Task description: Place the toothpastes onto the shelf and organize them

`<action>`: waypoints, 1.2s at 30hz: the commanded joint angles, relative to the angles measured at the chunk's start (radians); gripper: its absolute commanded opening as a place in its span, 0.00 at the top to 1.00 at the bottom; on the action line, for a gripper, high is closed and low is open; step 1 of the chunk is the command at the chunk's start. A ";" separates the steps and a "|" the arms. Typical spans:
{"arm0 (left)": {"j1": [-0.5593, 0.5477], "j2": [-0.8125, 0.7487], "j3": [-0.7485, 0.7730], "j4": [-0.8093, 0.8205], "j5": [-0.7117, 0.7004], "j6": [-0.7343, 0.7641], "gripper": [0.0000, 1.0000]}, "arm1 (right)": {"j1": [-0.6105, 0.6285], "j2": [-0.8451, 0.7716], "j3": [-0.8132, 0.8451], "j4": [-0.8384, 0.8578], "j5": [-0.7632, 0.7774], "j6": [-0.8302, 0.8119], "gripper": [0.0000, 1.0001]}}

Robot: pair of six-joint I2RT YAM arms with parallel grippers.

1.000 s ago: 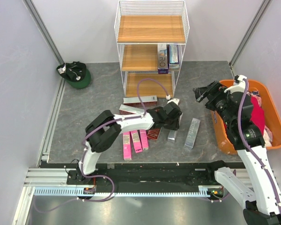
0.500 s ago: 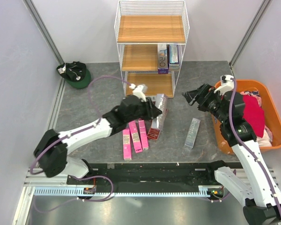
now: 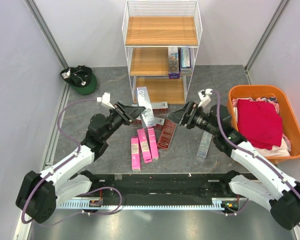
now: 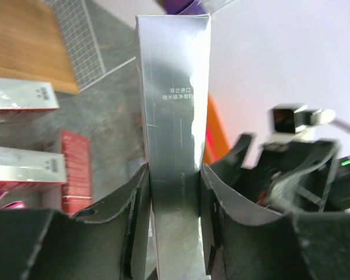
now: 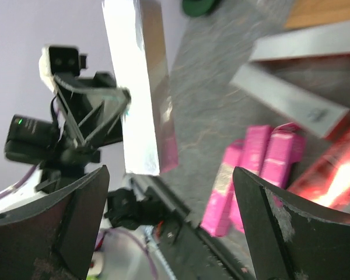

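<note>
My left gripper (image 3: pixel 133 111) is shut on a silver toothpaste box (image 3: pixel 146 105) and holds it tilted above the floor in front of the shelf (image 3: pixel 161 31). The box stands between my fingers in the left wrist view (image 4: pixel 174 134). My right gripper (image 3: pixel 178 116) is open and empty, just right of that box, which shows in the right wrist view (image 5: pixel 139 87). Two silver/blue boxes (image 3: pixel 179 60) stand on the middle board. Three pink boxes (image 3: pixel 144 145), a dark red box (image 3: pixel 165 134) and silver boxes (image 3: pixel 205 143) lie on the floor.
An orange tub (image 3: pixel 241 92) with red cloth stands at the right. A green cap (image 3: pixel 81 79) lies at the back left. Another dark red box (image 3: pixel 159 105) lies by the shelf's foot. Grey walls close in on both sides.
My left arm has drawn back to the left and lifted the silver box off the floor. My right arm has swung from the tub toward the middle, close to the held box.
</note>
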 commanded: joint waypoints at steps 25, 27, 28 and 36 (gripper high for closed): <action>0.024 0.024 -0.051 0.425 0.018 -0.256 0.60 | 0.206 0.363 -0.126 0.906 -0.090 0.378 0.28; 0.024 0.026 -0.051 0.423 0.026 -0.260 0.60 | 0.206 0.367 -0.123 0.927 -0.084 0.383 0.29; 0.024 0.024 -0.052 0.425 0.026 -0.262 0.60 | 0.206 0.369 -0.121 0.933 -0.082 0.383 0.30; 0.024 0.038 -0.078 0.448 0.026 -0.274 0.60 | 0.206 0.369 -0.098 0.949 -0.085 0.384 0.56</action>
